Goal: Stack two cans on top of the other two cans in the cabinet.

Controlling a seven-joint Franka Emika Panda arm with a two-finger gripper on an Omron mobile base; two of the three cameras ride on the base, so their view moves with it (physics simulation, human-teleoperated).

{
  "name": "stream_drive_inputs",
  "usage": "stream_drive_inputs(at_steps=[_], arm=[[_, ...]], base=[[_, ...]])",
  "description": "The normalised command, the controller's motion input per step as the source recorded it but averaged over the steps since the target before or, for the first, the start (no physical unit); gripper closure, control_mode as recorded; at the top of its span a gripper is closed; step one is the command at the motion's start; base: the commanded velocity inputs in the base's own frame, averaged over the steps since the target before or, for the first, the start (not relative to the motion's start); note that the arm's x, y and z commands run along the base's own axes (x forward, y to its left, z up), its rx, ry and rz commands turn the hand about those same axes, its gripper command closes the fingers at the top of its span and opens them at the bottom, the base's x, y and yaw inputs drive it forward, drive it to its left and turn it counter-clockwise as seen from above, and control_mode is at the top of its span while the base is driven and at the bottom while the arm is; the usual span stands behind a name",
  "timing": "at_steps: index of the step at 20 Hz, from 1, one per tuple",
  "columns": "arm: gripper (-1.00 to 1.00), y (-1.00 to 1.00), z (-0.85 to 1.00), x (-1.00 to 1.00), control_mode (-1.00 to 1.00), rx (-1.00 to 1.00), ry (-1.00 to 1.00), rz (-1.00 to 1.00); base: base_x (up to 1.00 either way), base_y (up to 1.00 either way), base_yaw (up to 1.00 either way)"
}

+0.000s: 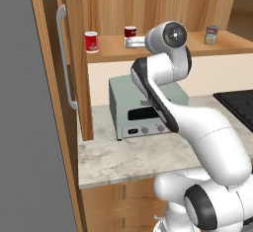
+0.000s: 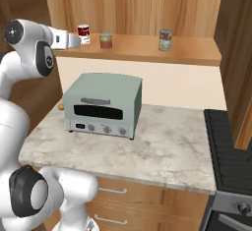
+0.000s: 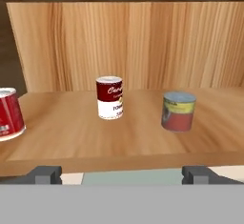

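Dark-red-and-white can (image 3: 109, 97) is standing upright on the cabinet shelf (image 3: 95, 142), dead ahead of my pincer (image 3: 121, 174), axis vertical. Red-and-yellow can (image 3: 178, 111) is sitting just right of it. Pincer is hovering at the shelf edge, jaws wide apart, holding nothing.

A: Where do the cans stand?
B: On the plank shelf (image 2: 142, 50) of the light-brown wood-grain cabinet (image 1: 74, 78): mostly red can (image 1: 91, 42) leftmost, dark-red-and-white can (image 3: 109, 97) further back, red-and-yellow can (image 3: 178, 111) beside it, taller red, yellow and grey can (image 2: 165, 40) far right.
A: And below?
B: The grey-green toaster oven (image 2: 104, 104), on the marble counter (image 2: 162, 146).
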Motion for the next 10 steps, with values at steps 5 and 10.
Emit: stream_drive_inputs(at_steps=[5,10], arm=[[-1.00,0.01,0.02,0.28,-1.00,0.01,0.02,0.03],[-1.00,0.03,0.00,0.30,-1.00,0.00,0.07,0.02]], base=[[0.00,0.00,0.00],[0.00,0.00,0.00]])
